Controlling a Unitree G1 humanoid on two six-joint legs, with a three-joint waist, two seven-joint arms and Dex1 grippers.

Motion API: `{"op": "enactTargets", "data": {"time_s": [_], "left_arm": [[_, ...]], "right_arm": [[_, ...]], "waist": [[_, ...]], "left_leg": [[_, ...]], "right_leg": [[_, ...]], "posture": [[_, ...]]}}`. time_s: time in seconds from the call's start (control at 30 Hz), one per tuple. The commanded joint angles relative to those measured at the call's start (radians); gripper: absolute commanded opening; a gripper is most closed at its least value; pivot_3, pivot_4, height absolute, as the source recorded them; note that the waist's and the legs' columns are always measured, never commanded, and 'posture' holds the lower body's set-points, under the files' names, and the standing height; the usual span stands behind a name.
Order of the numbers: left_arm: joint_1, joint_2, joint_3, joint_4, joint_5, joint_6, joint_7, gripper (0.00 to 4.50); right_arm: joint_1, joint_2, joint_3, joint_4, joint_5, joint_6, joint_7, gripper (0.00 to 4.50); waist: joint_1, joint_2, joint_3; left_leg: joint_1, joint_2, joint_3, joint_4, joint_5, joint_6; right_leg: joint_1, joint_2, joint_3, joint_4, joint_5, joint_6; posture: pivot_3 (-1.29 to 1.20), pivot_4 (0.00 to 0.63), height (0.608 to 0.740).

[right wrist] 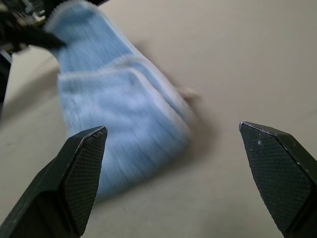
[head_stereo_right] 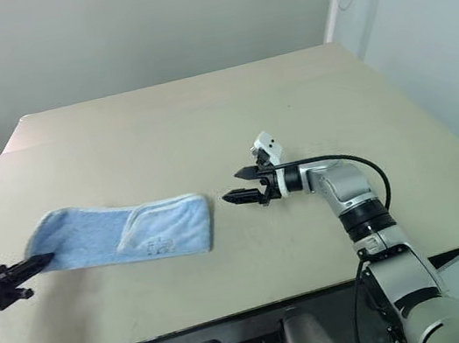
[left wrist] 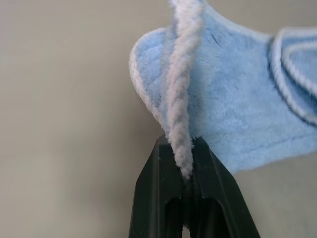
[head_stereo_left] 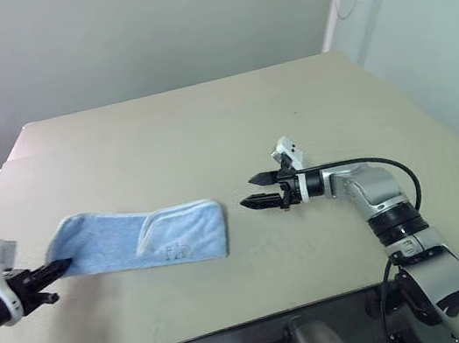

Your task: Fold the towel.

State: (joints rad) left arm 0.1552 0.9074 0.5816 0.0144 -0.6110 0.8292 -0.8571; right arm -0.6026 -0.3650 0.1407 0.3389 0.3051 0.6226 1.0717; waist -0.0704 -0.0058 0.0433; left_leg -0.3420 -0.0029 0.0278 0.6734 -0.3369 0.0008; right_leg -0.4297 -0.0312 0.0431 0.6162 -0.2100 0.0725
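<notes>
The left gripper (head_stereo_left: 58, 270) is found nearest the camera, at the near left edge of the table (head_stereo_left: 203, 123). Its two black fingers are pinched tight on the left end of the towel (head_stereo_left: 148, 236), with the white stitched edging seen standing between them in the left wrist view. The grip is judged to serve for drawing that end up and across to make the fold. The left arm reaches in low from the left, gripper angled slightly downward.

The towel lies on the table except for its lifted left end, already doubled lengthwise into a band, with a faint motif near its right end.

The right gripper (head_stereo_left: 257, 191) is held just beside the towel's right end, not touching it. Its jaws are spread wide and empty, pointing leftward at the cloth, forearm nearly level.
</notes>
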Motion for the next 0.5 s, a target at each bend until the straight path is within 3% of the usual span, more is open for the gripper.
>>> {"op": "enactTargets", "data": {"time_s": [0.03, 0.23, 0.5], "left_arm": [[0.002, 0.058, 0.055, -0.083, -0.064, 0.052, -0.064, 0.02], [-0.072, 0.041, -0.071, -0.237, -0.150, 0.148, -0.082, 0.02], [-0.307, -0.048, -0.378, -0.210, -0.163, 0.197, -0.116, 0.02]], "right_arm": [[-0.003, -0.012, -0.009, -0.042, 0.013, -0.005, 0.005, 4.50], [-0.001, -0.003, 0.001, -0.034, 0.006, -0.011, -0.010, 4.50], [0.004, 0.006, -0.026, -0.009, 0.003, -0.019, -0.064, 4.50]], "waist": [[0.001, -0.003, 0.000], [0.003, -0.003, 0.001], [0.000, -0.003, 0.001]], "left_leg": [[0.000, 0.000, 0.000, 0.000, 0.000, 0.000], [-0.001, -0.001, 0.000, 0.000, 0.000, 0.000], [0.000, -0.001, 0.000, -0.001, 0.000, 0.000]], "right_leg": [[0.000, 0.000, 0.000, 0.000, 0.000, 0.000], [0.001, -0.002, 0.000, -0.002, 0.000, 0.000], [0.001, 0.001, 0.001, -0.001, 0.002, 0.003]], "posture": [[0.00, 0.000, 0.740], [0.00, 0.000, 0.740], [0.00, 0.000, 0.740]]}}
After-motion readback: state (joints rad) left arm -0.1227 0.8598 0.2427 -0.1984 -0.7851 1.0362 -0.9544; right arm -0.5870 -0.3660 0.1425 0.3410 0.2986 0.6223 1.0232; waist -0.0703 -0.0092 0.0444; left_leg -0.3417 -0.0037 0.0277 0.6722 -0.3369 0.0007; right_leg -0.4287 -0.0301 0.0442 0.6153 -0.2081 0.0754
